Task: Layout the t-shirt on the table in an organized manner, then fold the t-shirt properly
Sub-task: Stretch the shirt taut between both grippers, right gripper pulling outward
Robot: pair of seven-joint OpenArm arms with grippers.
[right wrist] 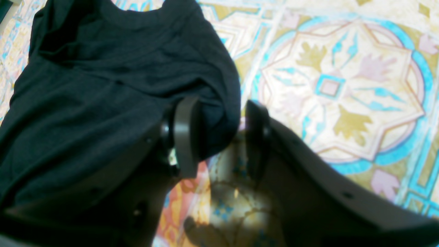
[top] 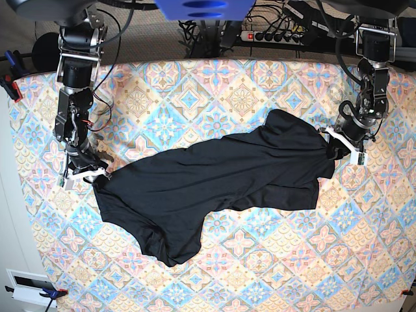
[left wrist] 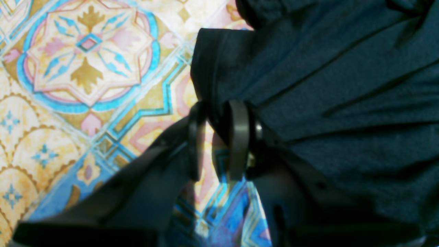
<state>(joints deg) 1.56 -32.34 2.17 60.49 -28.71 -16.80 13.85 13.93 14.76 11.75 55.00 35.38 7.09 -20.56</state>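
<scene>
Black fabric of one t-shirt (top: 221,175) sprawls across the patterned worktop (top: 195,84), left fingers (left wrist: 236,137) pinching its 3 o'clock edge, right fingers (right wrist: 185,137) parted around its 9 o'clock edge, one power strip (top: 273,36) at 12.

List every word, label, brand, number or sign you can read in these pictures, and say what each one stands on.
None can be read.
The black t-shirt is plain in every view: no print, and no tag shows.
The table carries only a tile pattern of medallions, no lettering.
The power strip behind the table in the base view is too small to show any marking.
</scene>
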